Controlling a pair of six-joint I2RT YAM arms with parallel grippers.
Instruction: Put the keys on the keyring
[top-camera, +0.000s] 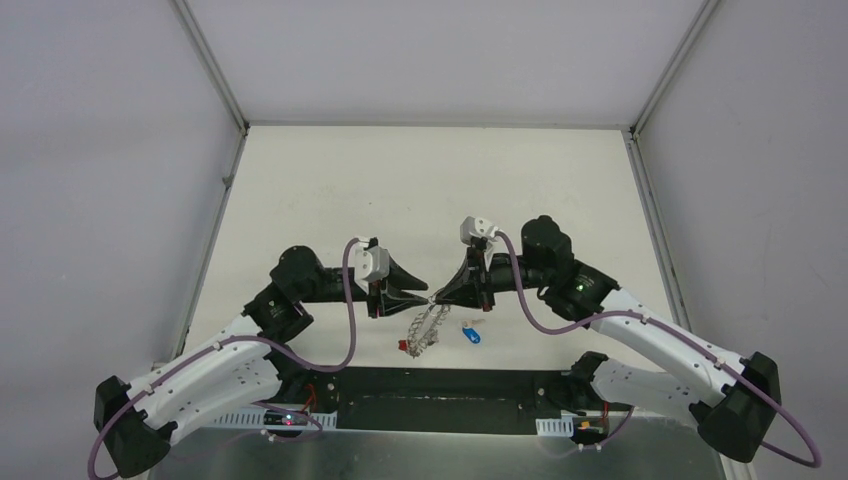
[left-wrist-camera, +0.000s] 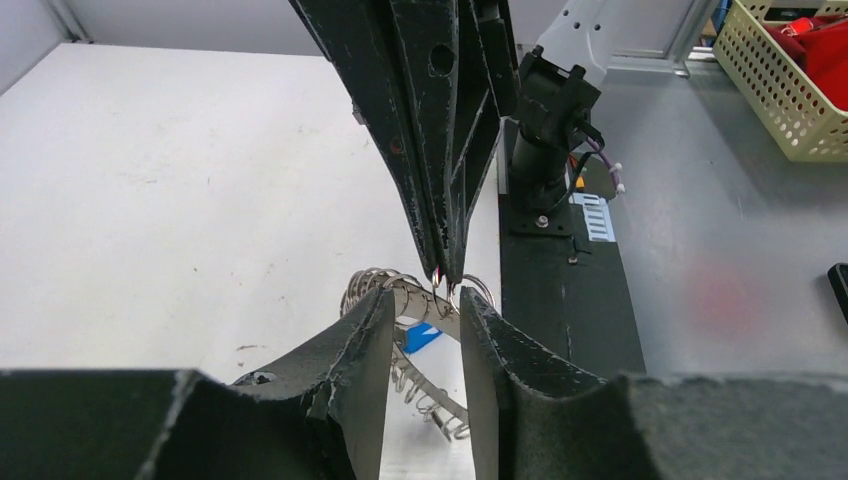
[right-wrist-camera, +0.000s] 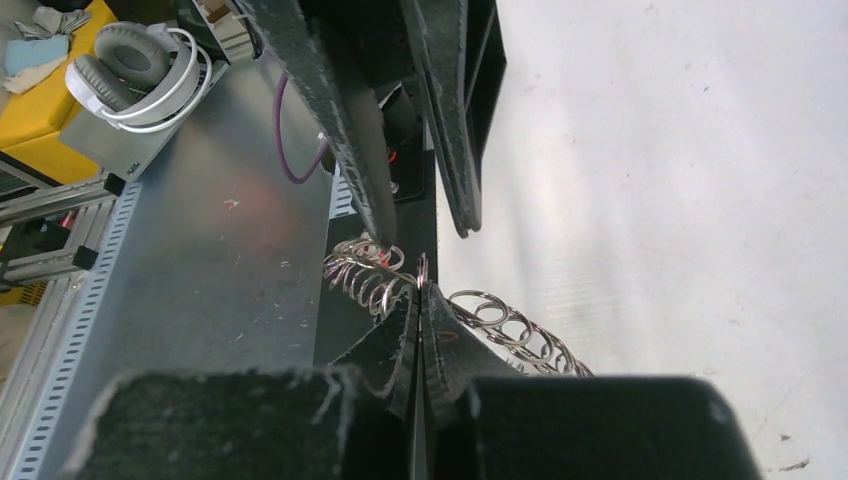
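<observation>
Top external: right gripper (top-camera: 441, 297) pinched shut on keyring (top-camera: 425, 325) chain; left gripper (top-camera: 422, 296) part-open astride rings, grip unclear. Blue-tagged key (top-camera: 470, 335) lay loose on table (top-camera: 330, 200); threading apparently not begun.

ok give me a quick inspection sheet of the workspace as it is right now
surface: off-white table, faint scuff marks
job's things: keyring chain, one end pinched up, the rest trailing toward the arm bases; blue-tagged key loose beside it; yellow-tagged key not made out
clutter: red-tagged key by the chain's near end
hands: left hand jaws apart, astride the chain; right hand shut, pinching one ring
cables: purple cable looped along each arm, clear of the chain
surroundings: white walls; headphones and mesh basket off the table
</observation>
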